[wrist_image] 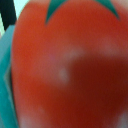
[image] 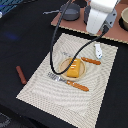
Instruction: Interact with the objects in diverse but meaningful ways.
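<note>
A red round tomato (wrist_image: 70,65) with a green stem top fills the wrist view, very close to the camera. A finger shows at the left edge there. In the exterior view the arm's white wrist housing (image: 100,17) hangs over the brown board at the back and hides the gripper and the tomato. An orange-yellow ridged block (image: 73,67) lies on a small round plate (image: 63,64) in the middle of the beige placemat. A dark brown sausage stick (image: 21,75) rests on the black cloth at the exterior view's left. A small white-and-blue piece (image: 98,50) sits on the mat's far right part.
An orange-handled fork (image: 69,82) lies in front of the plate and an orange-handled knife (image: 91,61) beside it. A grey pot (image: 70,11) and a second pot (image: 125,19) stand on the brown board (image: 120,35). A black cable loops over the mat.
</note>
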Tool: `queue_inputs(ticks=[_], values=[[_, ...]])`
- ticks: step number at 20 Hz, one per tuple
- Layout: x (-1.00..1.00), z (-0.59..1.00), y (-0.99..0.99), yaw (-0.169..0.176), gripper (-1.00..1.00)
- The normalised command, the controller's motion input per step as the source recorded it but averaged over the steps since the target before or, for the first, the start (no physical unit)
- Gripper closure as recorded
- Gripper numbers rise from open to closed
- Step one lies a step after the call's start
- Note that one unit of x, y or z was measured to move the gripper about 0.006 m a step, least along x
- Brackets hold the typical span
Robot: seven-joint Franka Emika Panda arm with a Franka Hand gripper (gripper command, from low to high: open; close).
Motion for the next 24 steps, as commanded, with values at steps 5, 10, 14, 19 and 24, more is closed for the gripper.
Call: queue_inputs(ticks=[5,10,14,19,24], values=[[-0.61,-0.63,0.22,0.059,1.0],[-0.49,-0.6,0.0,0.066,1.0],[-0.69,-0.29,-0.08,0.063,1.0],[-0.63,0.0,-0.22,0.022,1.0],[-0.35,-0.19,-0.37,0.018,1.0]])
